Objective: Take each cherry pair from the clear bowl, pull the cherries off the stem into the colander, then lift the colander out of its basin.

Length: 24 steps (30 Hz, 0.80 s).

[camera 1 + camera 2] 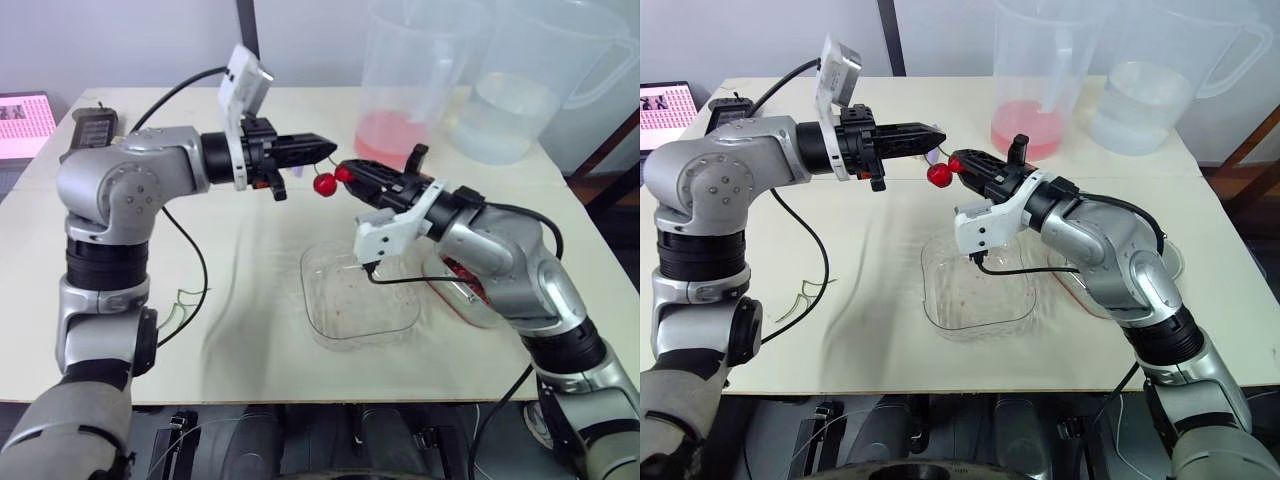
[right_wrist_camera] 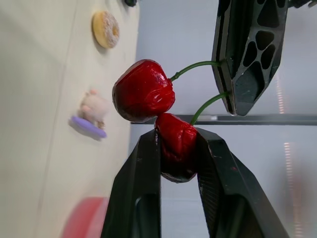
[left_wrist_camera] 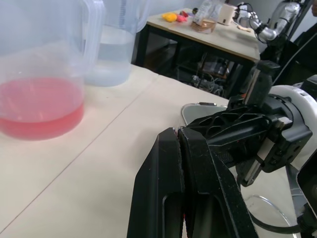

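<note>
A cherry pair hangs in the air between my two grippers, above the far edge of the clear bowl [image 1: 360, 295]. My left gripper [image 1: 330, 150] is shut on the green stems [image 2: 198, 64]. My right gripper [image 2: 177, 136] is shut on one cherry [image 2: 177, 146]. The other cherry [image 2: 143, 90] hangs free beside it, touching it. The bowl on the table looks empty of cherries. The colander [image 1: 468, 288], holding red cherries, sits to the bowl's right, mostly hidden behind my right forearm.
A pitcher of pink liquid [image 1: 400, 130] and a pitcher of clear water [image 1: 510, 110] stand at the back right. A lit screen [image 1: 25, 125] and a black device [image 1: 95, 125] are at the far left. Loose stems [image 1: 185, 300] lie left of the bowl.
</note>
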{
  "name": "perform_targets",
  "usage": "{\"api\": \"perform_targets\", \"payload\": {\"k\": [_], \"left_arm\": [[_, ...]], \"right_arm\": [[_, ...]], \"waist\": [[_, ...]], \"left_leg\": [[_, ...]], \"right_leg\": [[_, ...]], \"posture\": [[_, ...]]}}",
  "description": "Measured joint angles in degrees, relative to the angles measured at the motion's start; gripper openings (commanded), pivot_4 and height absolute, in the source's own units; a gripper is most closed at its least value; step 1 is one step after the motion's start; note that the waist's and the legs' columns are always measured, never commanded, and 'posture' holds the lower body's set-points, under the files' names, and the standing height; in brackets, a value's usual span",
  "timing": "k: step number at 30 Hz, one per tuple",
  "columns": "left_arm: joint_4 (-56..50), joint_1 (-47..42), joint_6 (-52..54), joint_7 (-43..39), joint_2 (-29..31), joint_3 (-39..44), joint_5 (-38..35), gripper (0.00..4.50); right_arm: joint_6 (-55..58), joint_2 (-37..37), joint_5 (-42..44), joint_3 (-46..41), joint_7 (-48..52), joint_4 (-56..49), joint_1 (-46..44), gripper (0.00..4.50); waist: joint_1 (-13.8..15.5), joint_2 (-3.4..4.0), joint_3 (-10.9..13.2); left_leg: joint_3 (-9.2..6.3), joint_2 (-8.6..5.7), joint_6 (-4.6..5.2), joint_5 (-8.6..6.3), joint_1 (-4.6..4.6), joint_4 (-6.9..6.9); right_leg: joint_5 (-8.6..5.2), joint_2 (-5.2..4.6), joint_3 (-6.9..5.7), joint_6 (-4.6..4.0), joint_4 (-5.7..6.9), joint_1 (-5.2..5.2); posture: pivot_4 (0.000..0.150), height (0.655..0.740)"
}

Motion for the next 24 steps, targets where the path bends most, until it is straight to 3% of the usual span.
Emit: {"api": "perform_targets", "payload": {"k": [4, 5, 9, 11, 15, 19, 24], "left_arm": [[1.3, 0.0, -1.1, -0.7, 0.3, -0.1, 1.2, 0.00], [1.7, 0.0, -1.6, -1.2, 0.6, -0.2, 1.6, 0.00], [2.5, -0.2, -3.0, -4.2, 1.7, -0.5, 2.3, 0.00], [2.4, -0.2, -3.9, -7.0, 2.4, -0.4, 2.1, 0.00], [0.5, -0.2, -5.0, -12.6, 3.3, -0.4, 0.4, 0.00], [-2.0, 1.9, -4.9, -15.9, 3.6, -0.3, -2.0, 0.00], [-3.4, 3.0, -4.7, -15.9, 2.9, -0.4, -2.9, 0.00]], "right_arm": [[4.8, 1.5, 5.9, -2.9, 2.5, -1.0, 1.3, 4.26], [7.1, 2.5, 8.0, -4.3, 3.1, -2.0, 2.0, 4.46], [20.2, 4.9, 18.3, -9.8, 7.0, -5.4, 3.8, 4.46], [37.2, 10.2, 31.8, -17.4, 9.2, -7.6, 2.1, 4.46], [61.2, 4.6, 56.1, -28.9, 17.7, -8.1, -5.3, 4.46], [69.8, -1.6, 65.3, -30.5, 20.5, -6.2, -7.1, 4.46], [74.9, -2.3, 73.5, -27.2, 20.8, -5.0, -8.8, 4.46]], "waist": [[0.0, 0.00, 0.0], [0.1, 0.00, 0.0], [0.1, 0.00, 0.0], [0.0, 0.02, 0.0], [0.2, 0.08, 0.0], [0.1, 0.07, 0.0], [-0.2, 0.08, 0.0]], "left_leg": [[0.00, 0.00, 0.00, 0.00, 0.00, 0.00], [-0.01, 0.00, 0.00, 0.00, 0.00, 0.00], [-0.03, 0.00, 0.00, 0.00, 0.00, 0.01], [-0.04, 0.00, 0.00, 0.00, 0.01, 0.02], [-0.10, 0.01, 0.01, 0.00, 0.01, -0.01], [-0.10, 0.01, 0.01, -0.01, 0.01, -0.03], [-0.10, 0.01, 0.02, 0.00, 0.03, -0.02]], "right_leg": [[0.00, 0.00, 0.00, 0.00, 0.01, 0.00], [0.00, 0.00, -0.01, 0.00, 0.02, 0.00], [0.00, 0.00, -0.01, 0.00, 0.06, 0.00], [0.01, 0.00, -0.01, -0.01, 0.13, 0.00], [0.00, -0.02, -0.06, -0.04, 0.10, 0.01], [-0.11, -0.02, -0.07, -0.22, 0.08, 0.01], [-0.10, 0.02, -0.05, -0.18, 0.12, -0.01]], "posture": [[0.150, 0.7400], [0.150, 0.7400], [0.150, 0.7400], [0.150, 0.7400], [0.150, 0.7400], [0.150, 0.7400], [0.150, 0.7400]]}}
